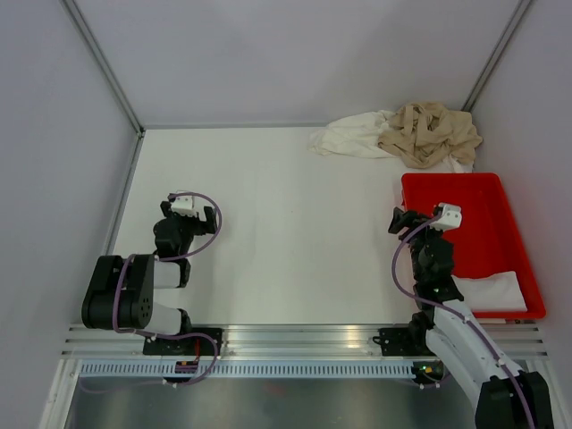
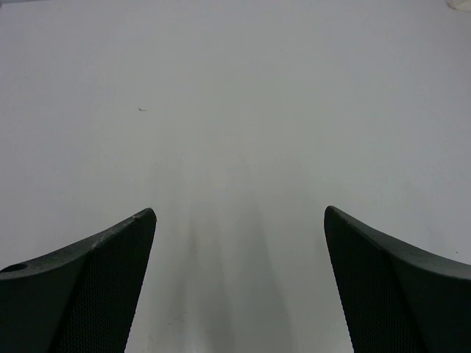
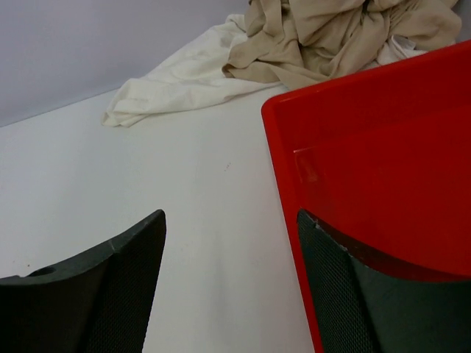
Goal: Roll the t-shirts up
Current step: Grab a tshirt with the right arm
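On the counter (image 1: 286,232), the heaped tan and cream t-shirts (image 1: 420,134) lie at 12 o'clock from the right tool (image 1: 404,220), well apart. The red tray (image 1: 500,192) at its 3 o'clock holds one folded white shirt (image 1: 492,290). That tool and the left tool (image 1: 192,217) gape empty

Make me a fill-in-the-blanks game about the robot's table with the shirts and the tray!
The tray is ____ in colour.
The left hand and right hand are both ____, holding nothing.
The tan t-shirt lies on a cream-white t-shirt in the far ____ corner of the table.
Missing words: red; open; right.
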